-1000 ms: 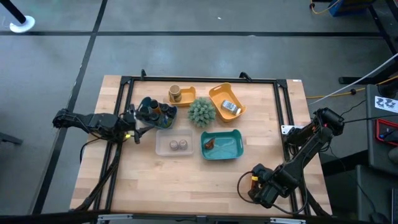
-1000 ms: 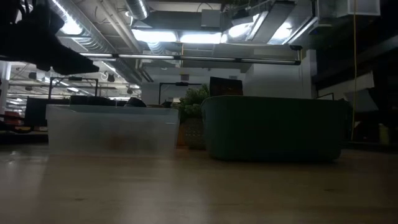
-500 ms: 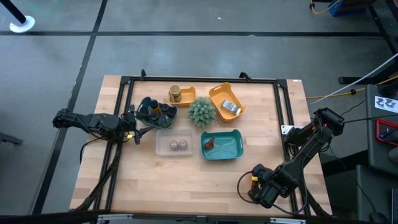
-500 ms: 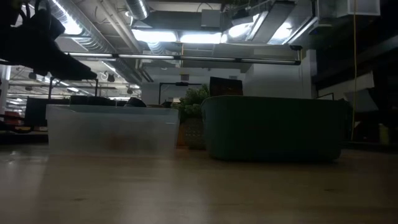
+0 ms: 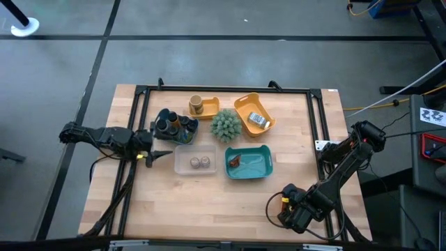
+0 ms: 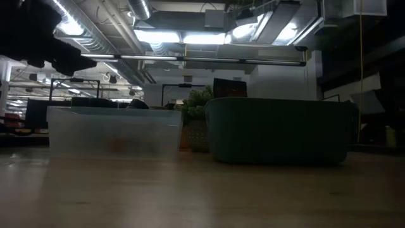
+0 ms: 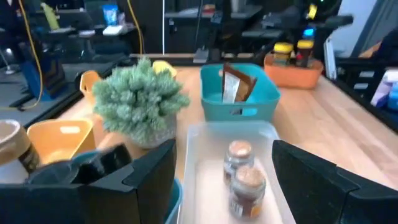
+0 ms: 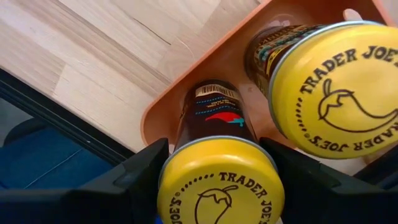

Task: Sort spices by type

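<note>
My left gripper (image 5: 157,155) is open and empty at the table's left, just left of the clear tray (image 5: 180,167) that holds two grey round tins (image 5: 200,163); they also show in the left wrist view (image 7: 241,175). Dark-capped jars (image 5: 167,125) stand in a blue tray. A tan jar (image 5: 196,106) stands in a yellow tray. A white-blue sachet (image 5: 258,120) lies in a yellow-orange tray, and an amber packet (image 5: 235,161) in the teal tray (image 5: 259,167). My right gripper (image 5: 287,208) is at the near right, part open around a yellow-lidded jar (image 8: 219,180) beside a second one (image 8: 336,87). My right gripper holds the yellow-lidded jar between its two fingers (image 8: 140,174), which stand against opposite sides of the lid's rim (image 8: 171,180). The fingers come from above, pointing down. The jar stands upright with its base in the orange tray (image 8: 186,81).
A green spiky ball plant (image 5: 226,125) stands in the middle of the trays. A black frame (image 5: 223,89) runs round the work area. Bare wood (image 5: 209,202) lies between the trays and the near edge.
My left gripper has drawn back from the blue tray of dark-capped jars, toward the table's near edge and a little right, and now stands beside the clear tray. My right arm has kept still.
</note>
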{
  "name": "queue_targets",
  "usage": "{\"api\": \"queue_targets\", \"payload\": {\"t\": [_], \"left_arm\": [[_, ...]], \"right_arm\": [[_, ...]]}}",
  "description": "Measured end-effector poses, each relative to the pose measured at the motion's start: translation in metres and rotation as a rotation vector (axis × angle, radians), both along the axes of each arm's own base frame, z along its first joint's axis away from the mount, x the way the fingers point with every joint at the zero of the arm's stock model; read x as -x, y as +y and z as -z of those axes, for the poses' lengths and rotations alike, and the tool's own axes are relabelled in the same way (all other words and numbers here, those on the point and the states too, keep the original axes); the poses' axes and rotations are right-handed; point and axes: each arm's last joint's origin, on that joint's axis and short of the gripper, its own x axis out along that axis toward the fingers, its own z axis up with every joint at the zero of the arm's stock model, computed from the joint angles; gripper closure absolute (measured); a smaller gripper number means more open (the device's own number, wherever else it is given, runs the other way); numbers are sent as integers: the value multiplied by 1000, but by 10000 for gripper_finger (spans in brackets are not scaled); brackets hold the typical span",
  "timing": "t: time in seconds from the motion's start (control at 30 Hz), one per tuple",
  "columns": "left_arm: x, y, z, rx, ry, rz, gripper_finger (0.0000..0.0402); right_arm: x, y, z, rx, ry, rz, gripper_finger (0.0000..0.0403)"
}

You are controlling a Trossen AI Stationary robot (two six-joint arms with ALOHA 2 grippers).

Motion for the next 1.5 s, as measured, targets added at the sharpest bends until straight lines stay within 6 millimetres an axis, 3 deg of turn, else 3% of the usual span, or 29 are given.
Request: {"api": "queue_targets", "payload": {"t": [0.27,0.57,0.87,1.5], "left_arm": [[-8,-5,6,-3,-126,116,150],[-8,-6,6,14,-137,157,150],[-8,-11,1,40,-188,333,150],[-8,-11,3,3,-173,330,150]], "right_arm": [[0,0,0,1,0,0,155],[0,0,0,-2,-3,0,155],[0,0,0,-2,-3,0,155],[-4,5,-1,-49,-42,0,155]]}}
